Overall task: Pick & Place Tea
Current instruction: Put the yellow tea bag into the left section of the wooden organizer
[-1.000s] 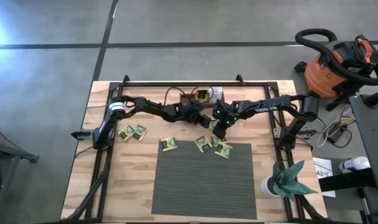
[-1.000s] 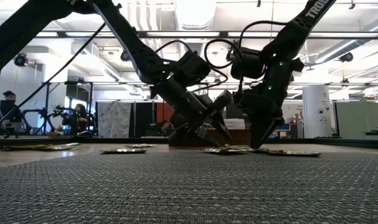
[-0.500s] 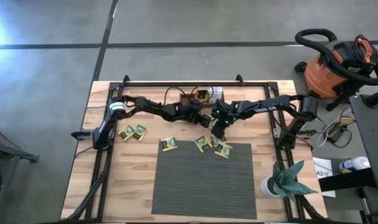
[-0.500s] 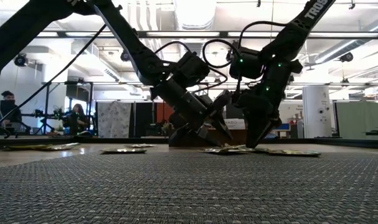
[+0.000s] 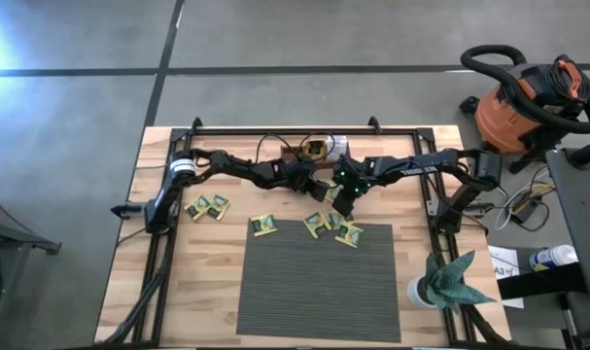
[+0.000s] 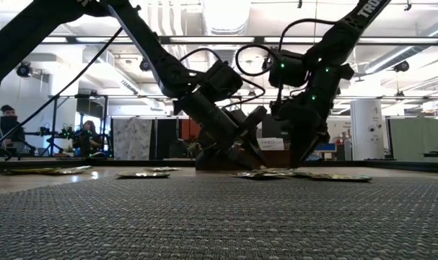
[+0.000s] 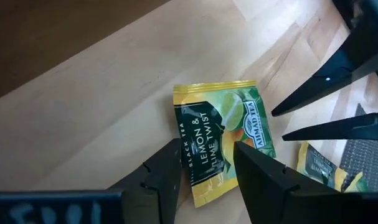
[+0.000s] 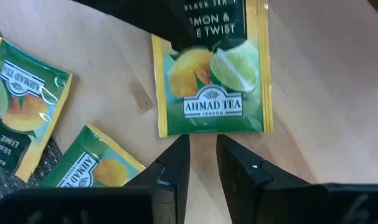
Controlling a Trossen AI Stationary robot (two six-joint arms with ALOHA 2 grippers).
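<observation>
Sachet (image 7: 218, 142) flat on table; left end effector (image 7: 204, 165) straddling, right end effector (image 8: 203, 155) narrowly parted.

Light wooden table (image 5: 197, 282), grain running across, framed by black rails. Dark ribbed mat (image 5: 319, 280) flat on the near half. Yellow-green tea sachet (image 7: 218, 140) flat on bare wood, straddled by the left gripper (image 7: 205, 168), fingers apart; right gripper (image 8: 201, 162) just beside the same sachet's edge, fingers slightly parted. Three more sachets (image 8: 27, 118) near the right gripper, one overlapping the mat's edge. Pair of sachets (image 5: 207, 206) well apart from both grippers, toward the left arm's base. Single sachet (image 5: 265, 226) between, touching the mat's corner.
</observation>
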